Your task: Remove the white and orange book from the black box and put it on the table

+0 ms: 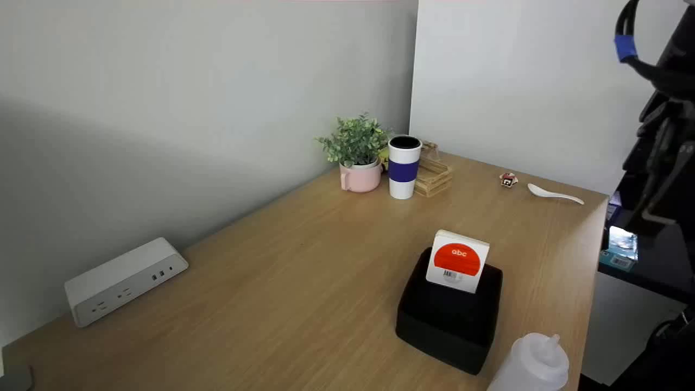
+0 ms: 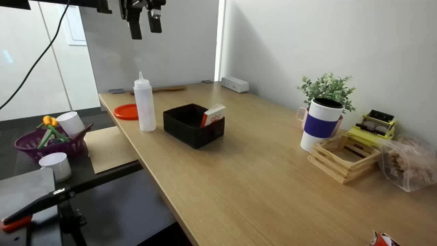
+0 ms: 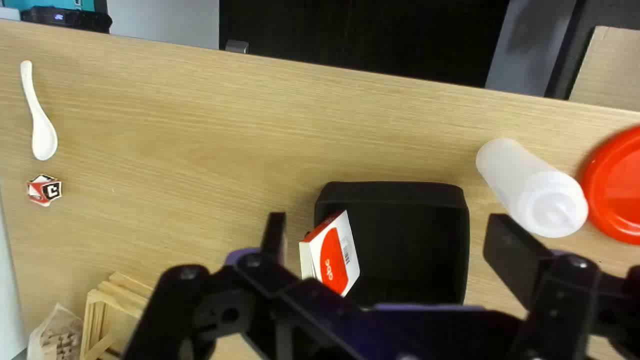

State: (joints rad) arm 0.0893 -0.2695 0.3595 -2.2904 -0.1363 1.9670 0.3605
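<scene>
The white and orange book (image 1: 459, 260) leans tilted inside the open black box (image 1: 442, 339), against one end, its top sticking up past the rim. The book (image 2: 214, 115) and box (image 2: 181, 130) also show in an exterior view. In the wrist view the book (image 3: 334, 255) rests at the left end of the box (image 3: 392, 192); its lower part is hidden behind the gripper. The box stands on the wooden table (image 1: 304, 271). My gripper (image 3: 390, 235) is open and empty, its fingers wide apart, above the box. It hangs well above the table in an exterior view (image 2: 146, 33).
A translucent squeeze bottle (image 2: 145, 107) stands upright close beside the box, with a red lid or plate (image 2: 126, 111) behind it. A white and dark-blue cup (image 1: 403, 168), a potted plant (image 1: 361, 176) and a wooden crate (image 2: 344, 160) stand by the wall. A white spoon (image 3: 40, 120) lies farther off.
</scene>
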